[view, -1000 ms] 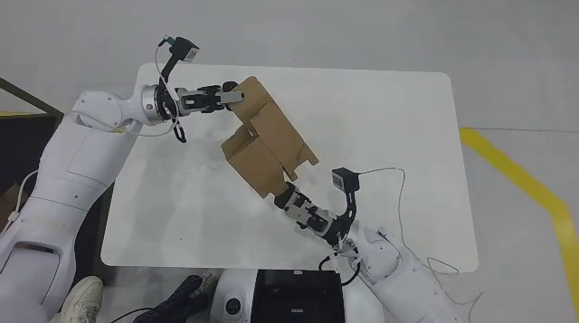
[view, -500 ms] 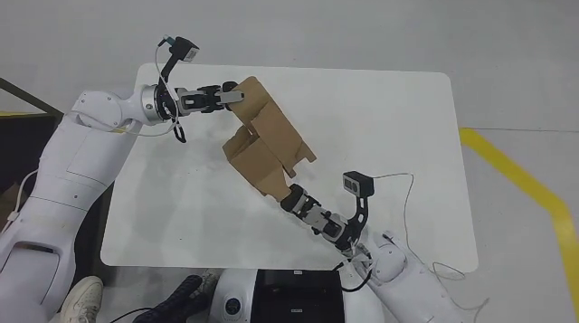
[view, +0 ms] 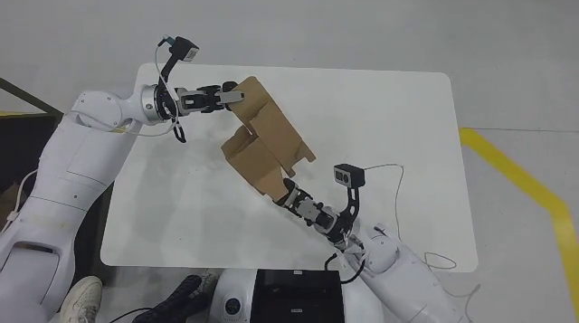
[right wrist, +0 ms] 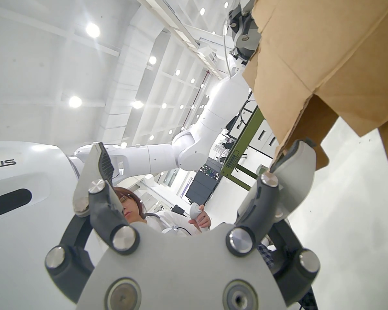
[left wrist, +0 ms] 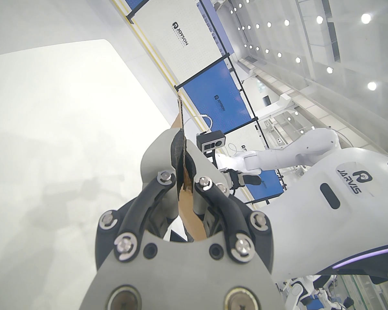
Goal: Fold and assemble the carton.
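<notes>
- Two grippers work on one brown corrugated cardboard carton, which hangs tilted and half-opened above the white rounded table.
- My left gripper stays where it was a second ago. It is clamped on the carton's upper edge, and the wrist view shows the cardboard sheet pinched edge-on between the pads.
- My right gripper sits at the carton's lower corner with its fingers spread wide. One finger lies against the edge of the lower flap; the other stands well apart, touching nothing.
- Change: over the last second my right wrist swings outward and then returns, so its camera mount ends close to its earlier position. The fingertips stay at the same corner throughout.
- Change: the carton barely shifts; its flaps sit almost as before.
- Meaning: the wrist motion looks like a re-aim on the lower flap, not a fold. No new crease is made, and the carton is still far from assembled.
- Judgement: the next move calls for closing on or pushing that flap while my left gripper anchors the top.
</notes>
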